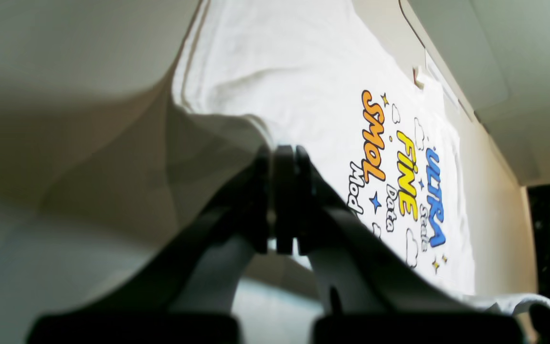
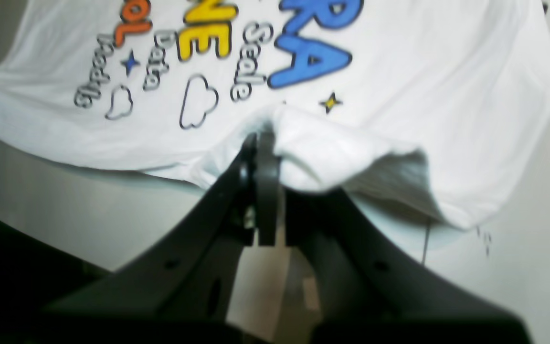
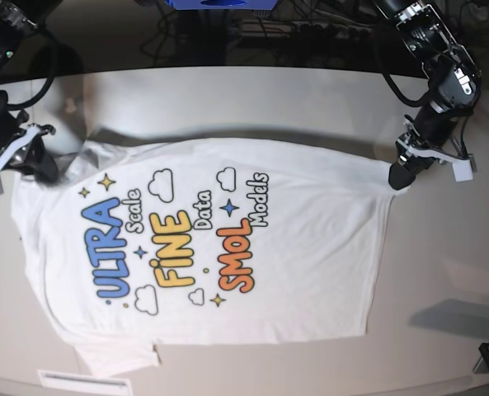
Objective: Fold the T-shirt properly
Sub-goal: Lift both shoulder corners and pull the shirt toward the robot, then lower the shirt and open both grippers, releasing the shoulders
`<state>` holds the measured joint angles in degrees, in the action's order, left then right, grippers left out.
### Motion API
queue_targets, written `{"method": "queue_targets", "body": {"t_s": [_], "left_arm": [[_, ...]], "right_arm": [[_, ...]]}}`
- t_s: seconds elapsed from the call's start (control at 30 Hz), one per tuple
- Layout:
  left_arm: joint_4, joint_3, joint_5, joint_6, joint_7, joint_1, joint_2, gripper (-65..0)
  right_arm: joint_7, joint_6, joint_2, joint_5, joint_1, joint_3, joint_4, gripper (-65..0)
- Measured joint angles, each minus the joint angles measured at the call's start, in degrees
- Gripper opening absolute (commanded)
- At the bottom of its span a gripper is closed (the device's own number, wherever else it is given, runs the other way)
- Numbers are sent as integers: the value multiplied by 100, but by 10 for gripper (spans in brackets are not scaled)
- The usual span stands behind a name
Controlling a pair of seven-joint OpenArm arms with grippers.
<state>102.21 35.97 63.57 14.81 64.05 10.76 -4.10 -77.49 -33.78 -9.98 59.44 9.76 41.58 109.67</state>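
Pale tabletop (image 3: 442, 272), smooth and matte, dark clutter of cables and equipment along the far edge. On it: T-shirt (image 3: 310, 264), large, white, short-sleeved, print-up, far edge held up off the table by both grippers, spread sideways across the middle of the surface with shoulders toward the base view's left and hem toward its right. Print: "ULTRA" in blue, "FINE" in yellow, "SMOL" in orange, smaller outlined words "Scale", "Data", "Models", plus stars and clouds. One sleeve splayed out at the near left corner; the other bunched at the far left. Cloth mostly smooth, slight rippling near the far edge. Left gripper (image 1: 284, 153), on the base view's right, jaws pressed together on the far hem corner, fabric pulled up into a small ridge over the fingertips. Right gripper (image 2: 261, 138), on the base view's left, jaws likewise pinched on a raised fold of white cloth at the far sleeve and shoulder, beside the blue lettering. Step judged in hand: both far corners gripped, first lengthwise fold not yet made, garment fully open. Next move judged to call for: lowering both pinched points together and releasing them in place, keeping the far edge taut and level between the arms. Risk noted: uneven lowering skewing the cloth, or thin cloth slipping from either pinch.
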Motion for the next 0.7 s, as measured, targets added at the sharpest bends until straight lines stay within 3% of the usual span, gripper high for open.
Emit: {"method": "queue_targets", "body": {"t_s": [0.37,0.7], "left_arm": [[-483,17,-26,-402,-42,-459,83,-650],[-1025,13,-35,-413,-98,-846,232,-650]], "right_arm": [[-2,0,-424,-68,-627,-94,-1029,-650],[11,4,-651,-83,-975,-195,-1687,-650]]}}
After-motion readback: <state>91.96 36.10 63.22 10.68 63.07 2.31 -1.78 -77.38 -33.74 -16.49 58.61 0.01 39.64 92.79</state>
